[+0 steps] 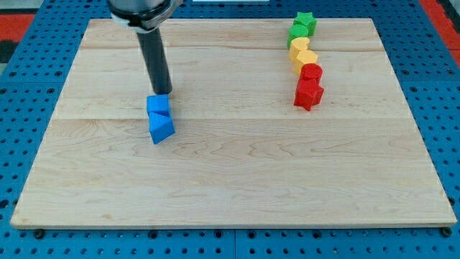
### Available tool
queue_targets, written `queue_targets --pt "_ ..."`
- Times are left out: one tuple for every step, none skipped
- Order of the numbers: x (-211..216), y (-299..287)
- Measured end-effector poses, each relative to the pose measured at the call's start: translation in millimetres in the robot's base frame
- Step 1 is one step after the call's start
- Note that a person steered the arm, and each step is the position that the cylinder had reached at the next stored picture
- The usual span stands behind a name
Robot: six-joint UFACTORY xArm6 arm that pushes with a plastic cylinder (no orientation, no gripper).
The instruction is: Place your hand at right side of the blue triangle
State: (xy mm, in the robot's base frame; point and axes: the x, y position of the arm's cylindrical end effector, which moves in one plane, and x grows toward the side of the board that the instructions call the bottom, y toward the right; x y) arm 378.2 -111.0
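Observation:
The blue triangle [162,128] lies on the wooden board [237,165] at the view's left of centre. A blue cube-like block [158,106] touches it on its upper side. My tip [164,93] stands just beyond the blue cube, toward the view's top and slightly right of it, close to or touching its top edge. The tip is beyond the blue triangle, not over it.
A chain of blocks runs down the view's upper right: a green star [306,21], a green block [298,32], two yellow blocks [298,47] [306,59], a red block [311,72] and a red star [308,93]. The board rests on a blue surface.

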Motion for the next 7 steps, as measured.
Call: queue_targets --pt "0 15" --pt "-5 89" --pt "14 98" --pt "64 89" --pt "73 89" --pt "75 89" --pt "113 104"
